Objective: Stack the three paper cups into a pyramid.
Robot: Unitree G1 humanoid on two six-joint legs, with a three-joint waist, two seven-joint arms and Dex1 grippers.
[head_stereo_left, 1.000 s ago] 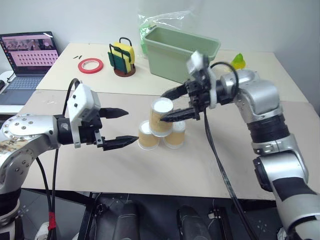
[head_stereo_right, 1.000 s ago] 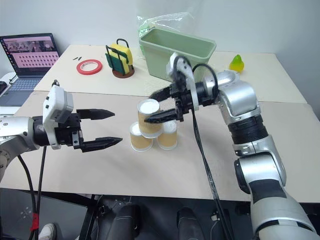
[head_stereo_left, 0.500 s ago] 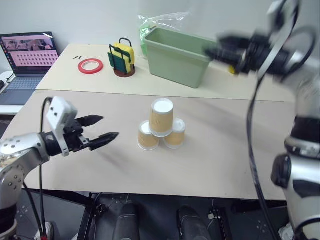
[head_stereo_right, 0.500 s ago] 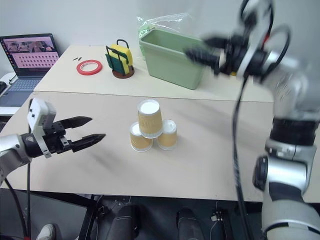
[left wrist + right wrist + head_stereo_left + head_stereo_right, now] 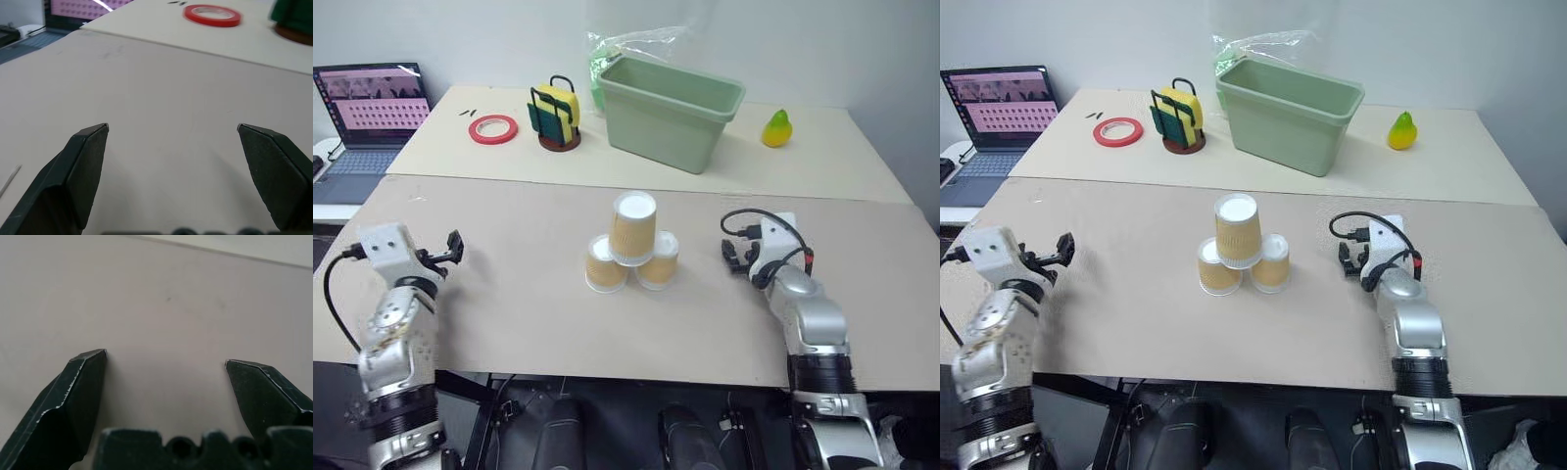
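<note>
The three paper cups stand as a pyramid at the table's middle. Two tan ribbed cups, one on the left (image 5: 601, 267) and one on the right (image 5: 659, 262), sit side by side, and a third (image 5: 633, 227) rests on top of them, white base up. My left gripper (image 5: 451, 250) is far to their left, low over the table, open with nothing between its fingers (image 5: 88, 161). My right gripper (image 5: 736, 257) is to the cups' right, also low, open and empty, its fingertips (image 5: 85, 377) over bare tabletop.
At the back stand a large green bin (image 5: 671, 108), a sponge holder (image 5: 554, 117), a red tape ring (image 5: 493, 128) and a yellow-green pear (image 5: 776, 128). A laptop (image 5: 367, 108) sits at the far left. Open tabletop lies between each gripper and the cups.
Both arms have drawn away from the cups, outward and down to the table's sides. The right gripper, which was around the top cup, left it standing on the other two.
</note>
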